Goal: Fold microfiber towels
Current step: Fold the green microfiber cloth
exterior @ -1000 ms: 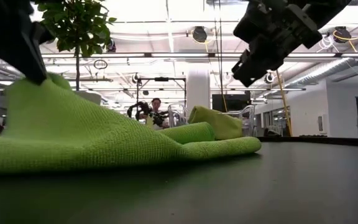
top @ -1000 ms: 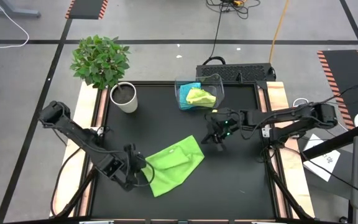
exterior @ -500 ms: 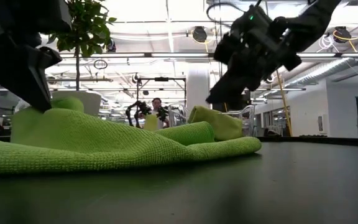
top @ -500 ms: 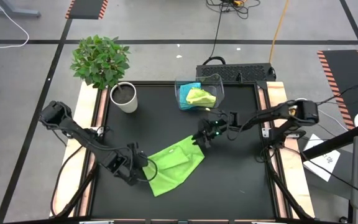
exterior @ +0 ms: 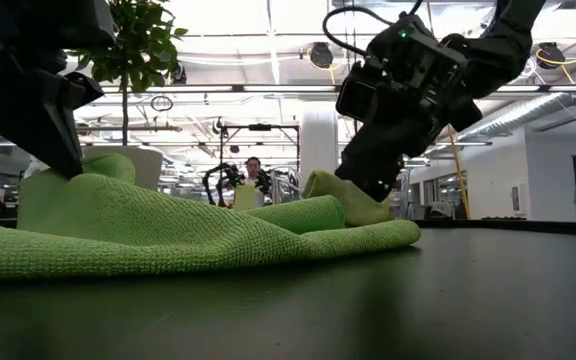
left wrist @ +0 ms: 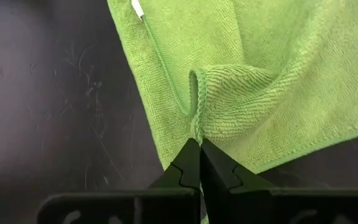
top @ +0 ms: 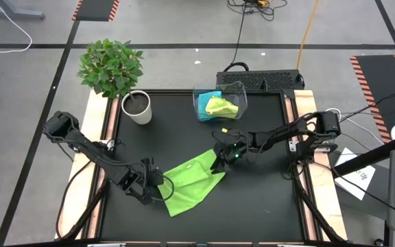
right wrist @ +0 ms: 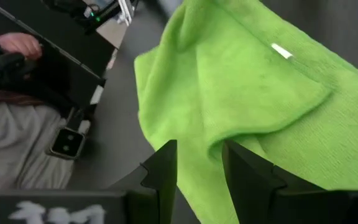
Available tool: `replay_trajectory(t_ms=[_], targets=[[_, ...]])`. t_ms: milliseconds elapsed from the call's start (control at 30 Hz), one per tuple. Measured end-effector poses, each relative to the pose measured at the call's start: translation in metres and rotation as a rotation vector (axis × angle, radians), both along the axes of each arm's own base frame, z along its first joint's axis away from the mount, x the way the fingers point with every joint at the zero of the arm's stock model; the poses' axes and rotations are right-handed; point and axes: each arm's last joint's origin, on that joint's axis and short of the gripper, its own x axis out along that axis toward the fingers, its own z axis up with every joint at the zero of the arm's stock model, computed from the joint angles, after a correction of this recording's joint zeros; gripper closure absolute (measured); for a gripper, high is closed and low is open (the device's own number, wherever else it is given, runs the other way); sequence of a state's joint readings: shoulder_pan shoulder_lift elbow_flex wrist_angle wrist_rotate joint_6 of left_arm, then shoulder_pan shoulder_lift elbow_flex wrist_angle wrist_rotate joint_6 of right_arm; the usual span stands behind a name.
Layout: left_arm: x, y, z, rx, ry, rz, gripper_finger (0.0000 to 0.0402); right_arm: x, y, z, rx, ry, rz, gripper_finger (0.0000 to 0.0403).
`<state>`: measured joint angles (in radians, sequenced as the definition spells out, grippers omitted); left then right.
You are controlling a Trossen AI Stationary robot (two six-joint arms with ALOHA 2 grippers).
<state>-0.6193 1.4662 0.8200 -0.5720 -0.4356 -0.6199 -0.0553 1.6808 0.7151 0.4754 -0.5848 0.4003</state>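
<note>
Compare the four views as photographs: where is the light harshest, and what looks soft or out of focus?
Low view: bright ceiling lights wash out the room, leaving the right gripper a dark silhouette; the nearest edge of the lime-green towel blurs. High view: even light, faint shadows on the black table. Left wrist view: towel weave crisp. Right wrist view: towel soft, the fingers sharper.

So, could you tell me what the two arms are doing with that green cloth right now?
They are folding a lime-green microfiber towel that lies partly doubled over on the black table. The left gripper is shut on the towel's near-left edge, pinching a fold. The right gripper has its fingers open, straddling the opposite edge without closing yet. Another lime-green towel and a turquoise towel sit in the clear plastic bin at the back, beside a potted plant.
</note>
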Motion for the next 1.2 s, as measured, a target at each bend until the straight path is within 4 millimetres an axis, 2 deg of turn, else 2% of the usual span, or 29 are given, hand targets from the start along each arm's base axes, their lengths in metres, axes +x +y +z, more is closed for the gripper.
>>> replay_trajectory(t_ms=[367,667,767,933,1033,1200], targets=[[0.000,0.000,0.000,0.003,0.001,-0.006,0.0400,0.000,0.005,-0.002,0.057,0.060,-0.031,0.0287],[0.001,0.001,0.000,0.009,0.001,-0.010,0.0400,0.001,0.015,-0.005,0.038,0.073,-0.071,0.0287],[0.001,0.001,0.000,0.009,-0.002,-0.012,0.0400,0.009,0.019,-0.014,0.053,0.092,-0.077,0.0287],[0.002,0.000,0.001,0.002,-0.018,-0.014,0.0400,0.034,0.023,-0.033,0.076,0.154,-0.063,0.0287],[0.001,-0.002,0.001,0.001,-0.019,-0.020,0.0400,0.045,0.023,-0.033,0.091,0.146,-0.031,0.0287],[0.000,-0.005,0.001,0.001,-0.017,-0.040,0.0400,0.049,0.024,-0.027,0.063,0.109,-0.002,0.0289]])
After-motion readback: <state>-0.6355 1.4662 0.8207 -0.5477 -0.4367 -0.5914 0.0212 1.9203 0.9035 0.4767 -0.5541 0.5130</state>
